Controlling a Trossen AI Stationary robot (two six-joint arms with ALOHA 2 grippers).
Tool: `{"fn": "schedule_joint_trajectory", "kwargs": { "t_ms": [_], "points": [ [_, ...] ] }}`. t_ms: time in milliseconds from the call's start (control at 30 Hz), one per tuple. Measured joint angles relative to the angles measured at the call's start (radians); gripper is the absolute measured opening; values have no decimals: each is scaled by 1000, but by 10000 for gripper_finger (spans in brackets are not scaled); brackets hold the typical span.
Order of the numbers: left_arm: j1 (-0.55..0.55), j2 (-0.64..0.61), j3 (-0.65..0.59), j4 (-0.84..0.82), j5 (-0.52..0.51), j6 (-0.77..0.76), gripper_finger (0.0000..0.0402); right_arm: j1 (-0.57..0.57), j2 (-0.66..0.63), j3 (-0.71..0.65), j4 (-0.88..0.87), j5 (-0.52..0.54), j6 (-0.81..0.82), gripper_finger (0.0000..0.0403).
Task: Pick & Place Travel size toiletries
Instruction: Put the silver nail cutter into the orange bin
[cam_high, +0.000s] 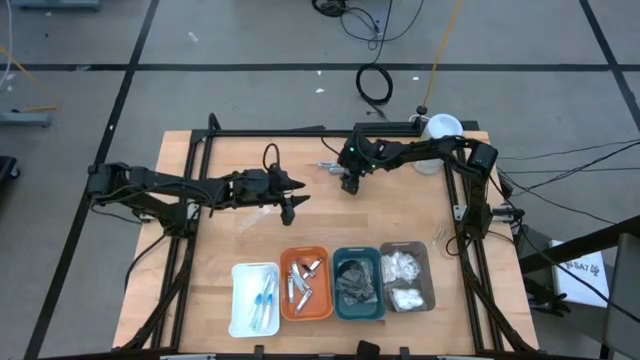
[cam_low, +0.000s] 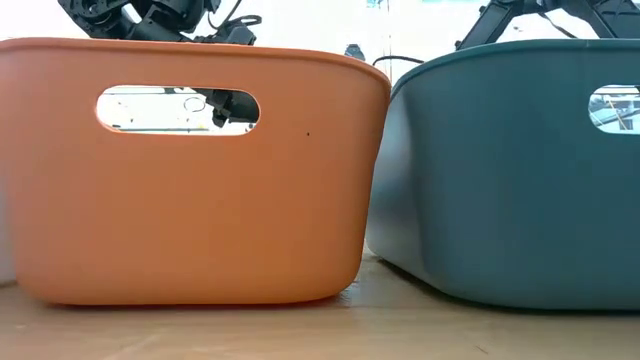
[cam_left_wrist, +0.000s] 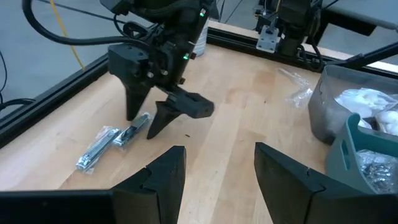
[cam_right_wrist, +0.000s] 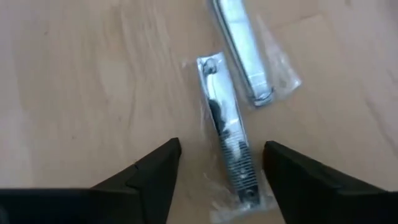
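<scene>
Two silvery metal clippers in clear wrap lie on the bare wood near the table's far middle. One is the near clipper (cam_right_wrist: 227, 146), the other the far clipper (cam_right_wrist: 244, 46); both show again in the left wrist view as a pair (cam_left_wrist: 115, 140). My right gripper (cam_right_wrist: 222, 145) is open and tipped down over them. Its fingers (cam_left_wrist: 134, 102) stand on either side of the near clipper, apart from it. My left gripper (cam_left_wrist: 217, 152) hovers open and empty to the left of the right one (cam_high: 293, 203).
Four trays stand in a row at the near edge: white (cam_high: 240, 310), orange (cam_high: 322, 300), teal (cam_high: 337, 268) and grey (cam_high: 428, 262), each with small items inside. A pale canister (cam_high: 440, 128) stands at the far right corner. A scrap of clear wrap (cam_left_wrist: 297, 93) lies on the wood.
</scene>
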Motion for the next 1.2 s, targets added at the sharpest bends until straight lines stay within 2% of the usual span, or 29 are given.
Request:
{"fn": "schedule_joint_trajectory", "kwargs": {
  "t_ms": [200, 433, 467, 600, 733, 867, 1033, 1200],
  "points": [
    [1, 0, 0, 0, 0, 11, 189, 22, 0, -1, -125, -1, -10, 161],
    [1, 0, 0, 0, 0, 6, 189, 59, 0, -38, -109, 4, -63, 39],
    [1, 0, 0, 0, 0, 0, 189, 61, 0, -40, -109, 4, -69, 33],
    [1, 0, 0, 0, 0, -3, 189, 72, -3, -42, -100, 9, -72, 33],
    [1, 0, 0, 0, 0, -10, 189, 89, -59, -43, -82, 2, -67, 33],
    [1, 0, 0, 1, 0, -13, 189, 113, -143, -53, -81, -62, -66, 33],
    [0, 0, 0, 4, 0, -15, 189, 151, -272, -67, 12, -122, -63, 33],
    [0, 0, 0, 8, 0, -15, 189, 195, -392, -203, 241, -186, -25, 33]
  ]
}}
